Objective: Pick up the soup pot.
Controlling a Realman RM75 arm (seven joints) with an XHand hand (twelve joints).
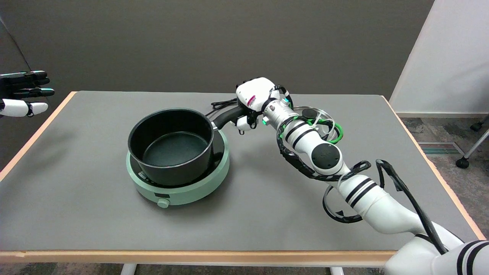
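Observation:
A black soup pot (172, 147) sits level on a round mint-green cooker (183, 191) left of the table's middle; its base rests flat on the cooker top. The pot is empty, and its black handle (227, 116) points to the upper right. My right hand (252, 101) grips the far end of that handle, its fingers wrapped around it from above. The handle's tip is hidden inside the hand.
A glass lid (319, 120) with a black knob lies on the grey table (267, 214) behind my right forearm. The cooker's black cord (221, 104) runs toward the back edge. The idle left hand (23, 93) hangs at the upper left.

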